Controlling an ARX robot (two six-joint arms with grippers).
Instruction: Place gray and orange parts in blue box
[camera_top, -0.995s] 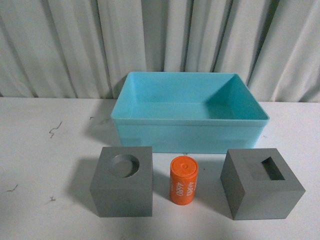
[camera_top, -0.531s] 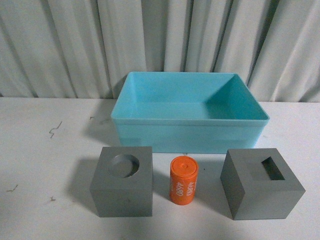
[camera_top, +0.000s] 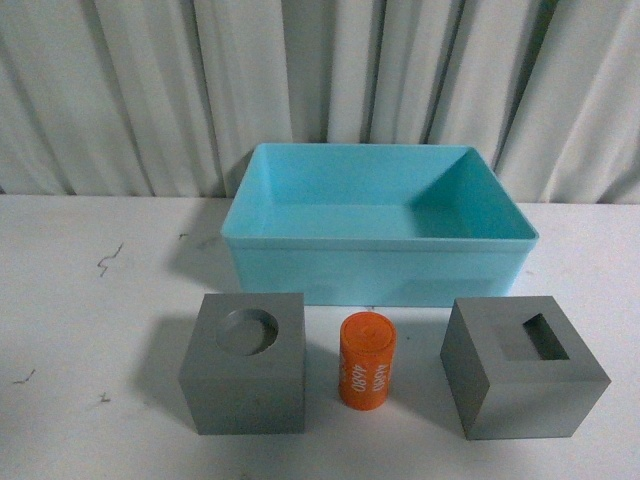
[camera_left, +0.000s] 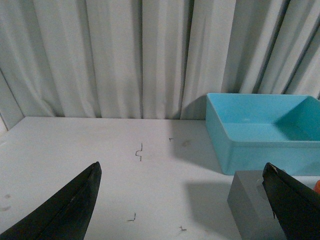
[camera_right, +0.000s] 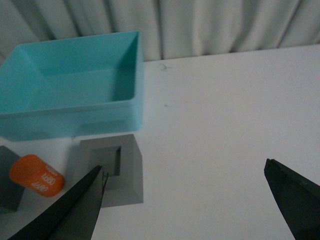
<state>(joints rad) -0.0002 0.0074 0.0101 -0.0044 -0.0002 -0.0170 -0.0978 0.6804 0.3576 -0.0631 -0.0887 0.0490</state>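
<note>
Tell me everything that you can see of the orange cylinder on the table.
The orange cylinder is small, with a smooth, plastic-looking surface and a flat round top. White lettering runs lengthwise along its side. It stands upright on the white table, between the gray cube with the round recess and the gray cube with the rectangular recess, touching neither. The blue box lies behind it, apart. Nothing grips it.

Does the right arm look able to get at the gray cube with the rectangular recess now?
Probably yes: the right pincer is open near the gray cube, and nothing stands between them; the orange cylinder sits aside.
</note>
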